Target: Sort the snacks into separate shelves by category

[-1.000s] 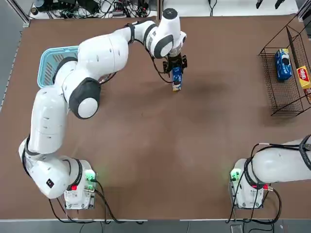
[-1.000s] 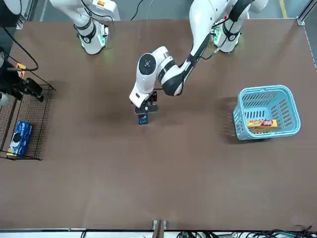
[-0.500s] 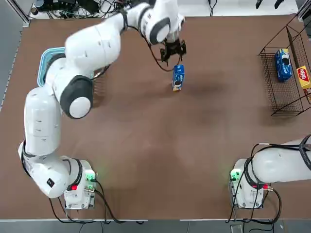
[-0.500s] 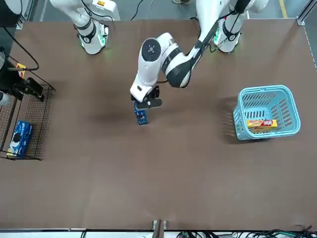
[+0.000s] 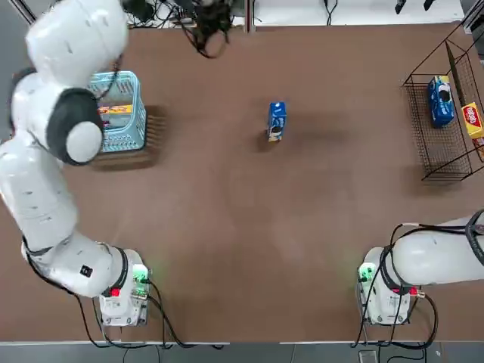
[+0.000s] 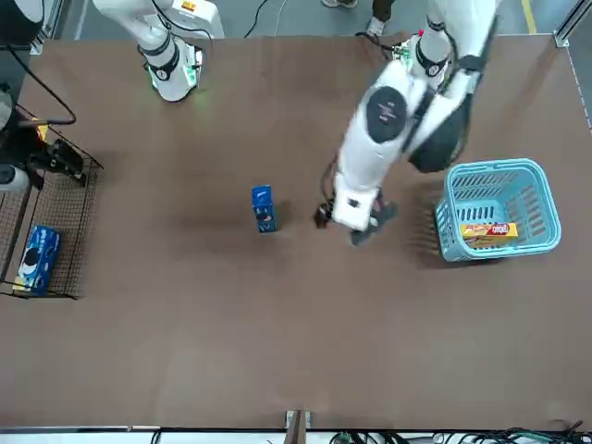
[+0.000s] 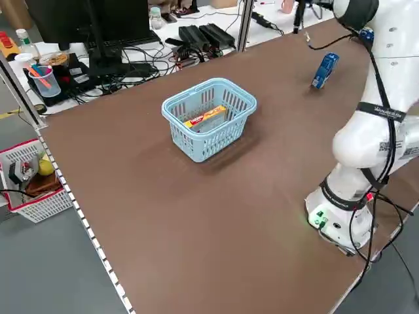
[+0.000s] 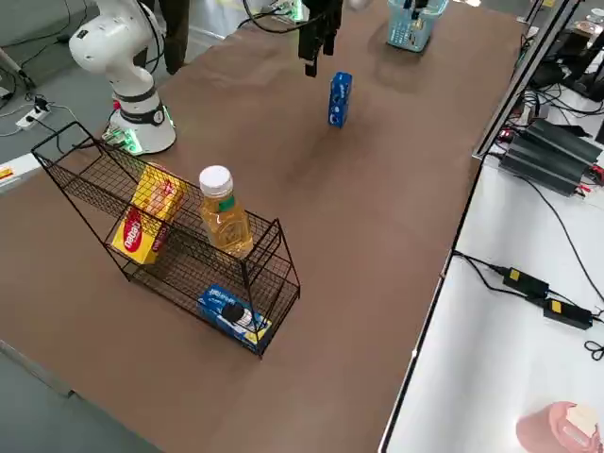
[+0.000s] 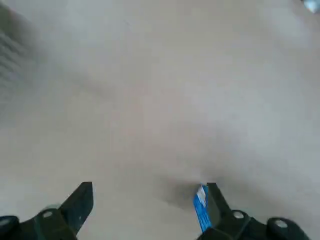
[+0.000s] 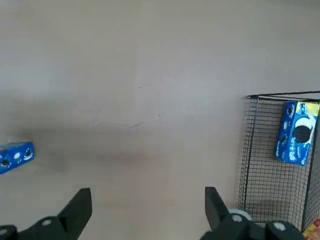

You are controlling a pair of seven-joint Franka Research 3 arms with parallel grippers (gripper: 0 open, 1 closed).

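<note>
The small blue cookie packet with white and black print (image 5: 277,121) stands on end, alone at mid-table and well apart from the black wire-mesh rack (image 5: 442,147); so narrow a footing could topple at a glancing approach. The left gripper (image 6: 354,220), jaws spread and empty, hangs between packet and light blue slotted plastic basket (image 6: 543,202). The right gripper (image 10: 145,212), likewise open and empty, sits beside the rack.
</note>
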